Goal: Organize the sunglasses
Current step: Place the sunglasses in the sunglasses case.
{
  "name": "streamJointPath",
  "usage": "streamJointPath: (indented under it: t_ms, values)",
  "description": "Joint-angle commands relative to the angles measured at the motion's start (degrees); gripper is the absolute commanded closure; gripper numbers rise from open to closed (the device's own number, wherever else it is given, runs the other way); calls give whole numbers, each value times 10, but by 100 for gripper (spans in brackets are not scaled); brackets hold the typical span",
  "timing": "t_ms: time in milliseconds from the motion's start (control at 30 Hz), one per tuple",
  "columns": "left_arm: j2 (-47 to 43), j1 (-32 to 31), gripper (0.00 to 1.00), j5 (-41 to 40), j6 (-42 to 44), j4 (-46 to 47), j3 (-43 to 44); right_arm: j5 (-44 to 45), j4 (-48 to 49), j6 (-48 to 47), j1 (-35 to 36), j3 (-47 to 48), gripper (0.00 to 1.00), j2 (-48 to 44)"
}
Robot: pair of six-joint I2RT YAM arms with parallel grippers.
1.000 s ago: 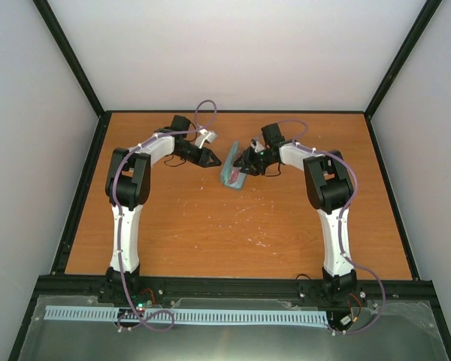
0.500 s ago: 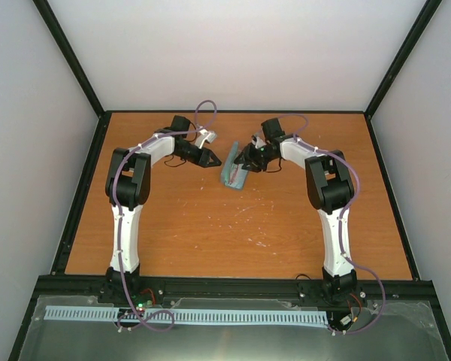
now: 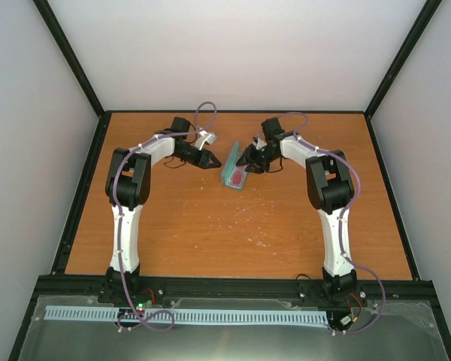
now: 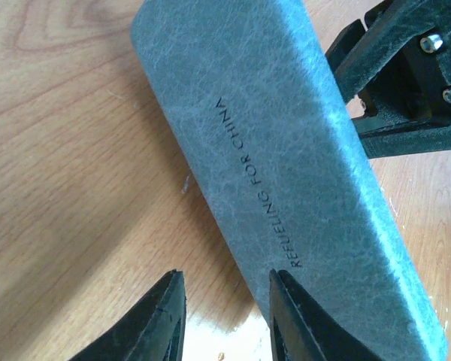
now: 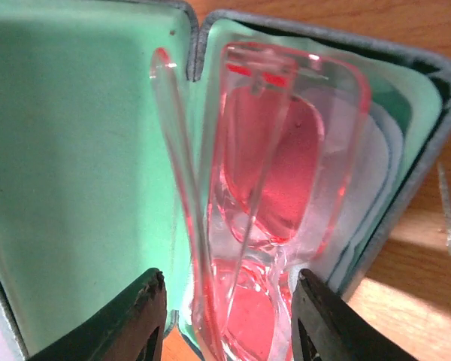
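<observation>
At the right end effector (image 5: 229, 320): parted fairly wide, straddling the near end of the sunglasses (image 5: 274, 173). Cannot tell from the wrist view whether the fingers (image 5: 146, 320) press the frame or merely flank it. Outward from there: folded, reddish-pink and translucent, lying inside the open case (image 5: 75, 150) against the mint-green lining, with one temple arm a little proud near the hinge line.

At the left end effector (image 4: 225, 320): narrowed to a slim gap, gripping nothing. Poised just beside the blue-grey outer shell of the case, with one fingertip (image 4: 286, 316) at or against its lower edge; contact unclear. From above, both brought together at the far middle of the worktop (image 3: 173, 226), the case between them and its lid tilted up.

Judged to be the stowing step, nearly done: already in the case, lid not yet shut. Next, probably: back the right end effector out without dragging the frame, and lay that proud temple flat to avoid pinching it. Then swing the lid down, using the left side to steady or push the shell. Calls for a slow, light closing, given a thin frame likely to flex or crack if trapped at the hinge.
</observation>
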Motion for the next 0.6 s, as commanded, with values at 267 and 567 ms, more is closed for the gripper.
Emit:
streamJointPath:
  t_ms: [267,567]
  values:
    - [-32,-3,67,12,-7,13,-10,18,-33,-15,2,6,77,-37]
    - [-35,-3,67,10,-7,16,-11,7,-39,-14,6,5,89,-15]
